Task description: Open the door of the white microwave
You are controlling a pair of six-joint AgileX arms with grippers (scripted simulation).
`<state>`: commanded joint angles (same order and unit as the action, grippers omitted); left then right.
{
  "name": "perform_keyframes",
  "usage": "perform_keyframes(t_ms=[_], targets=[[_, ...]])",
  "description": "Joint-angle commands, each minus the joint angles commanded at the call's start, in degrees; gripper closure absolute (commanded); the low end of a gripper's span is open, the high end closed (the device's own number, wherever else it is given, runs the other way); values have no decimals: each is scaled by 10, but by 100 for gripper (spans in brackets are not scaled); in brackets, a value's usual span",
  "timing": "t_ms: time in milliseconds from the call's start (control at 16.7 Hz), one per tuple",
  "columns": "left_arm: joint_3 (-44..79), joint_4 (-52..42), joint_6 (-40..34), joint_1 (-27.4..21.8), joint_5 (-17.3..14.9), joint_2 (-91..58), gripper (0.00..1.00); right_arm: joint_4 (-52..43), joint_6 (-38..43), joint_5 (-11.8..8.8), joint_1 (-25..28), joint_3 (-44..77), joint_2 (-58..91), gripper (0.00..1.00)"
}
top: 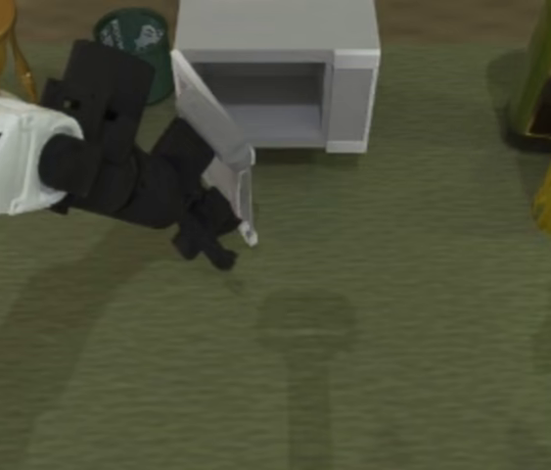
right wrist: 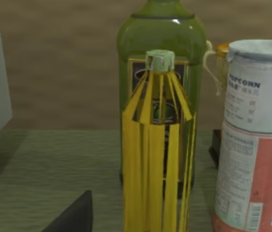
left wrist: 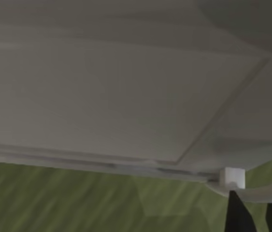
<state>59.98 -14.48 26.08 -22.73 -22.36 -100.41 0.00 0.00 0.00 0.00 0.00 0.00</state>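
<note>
Toward the far edge of the green-covered table [top: 402,323] sits the white microwave [top: 285,59], its grey inner cavity [top: 265,103] already exposed. The door [top: 211,122] is hinged at the microwave's left front corner and has swung well outward, standing at a wide angle to the oven's front, with its slim bar handle [top: 247,201] at the free end, away from the microwave. The left tool [top: 218,227], black, sits at that free end against the handle; its fingers look closed around the bar, though the grip itself is partly hidden from above. In the left wrist view the door's window panel fills most of the frame, with a white handle mount [left wrist: 232,178] and a dark fingertip [left wrist: 239,215] just beside it. The right tool is not visible from above; only a dark edge of it shows in its own wrist view, so whether its fingers are apart or together cannot be told. It is parked well to the right of the microwave, facing a green bottle [right wrist: 160,72], a yellow slatted object [right wrist: 157,159] and a popcorn canister [right wrist: 254,135]. A green cup [top: 136,44] stands just left of the microwave. Judging by the open cavity, the task looks largely done; at most a little more swing and letting go remain.
</note>
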Motion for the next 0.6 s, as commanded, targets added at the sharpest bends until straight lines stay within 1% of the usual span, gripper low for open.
perform_keyframes(t_ms=[300, 600], targets=[[0, 0, 0, 0, 0, 0, 100, 0, 0, 0, 0, 0, 0, 0], [-1, -8, 15, 4, -12, 0, 100, 0, 0, 0, 0, 0, 0, 0]])
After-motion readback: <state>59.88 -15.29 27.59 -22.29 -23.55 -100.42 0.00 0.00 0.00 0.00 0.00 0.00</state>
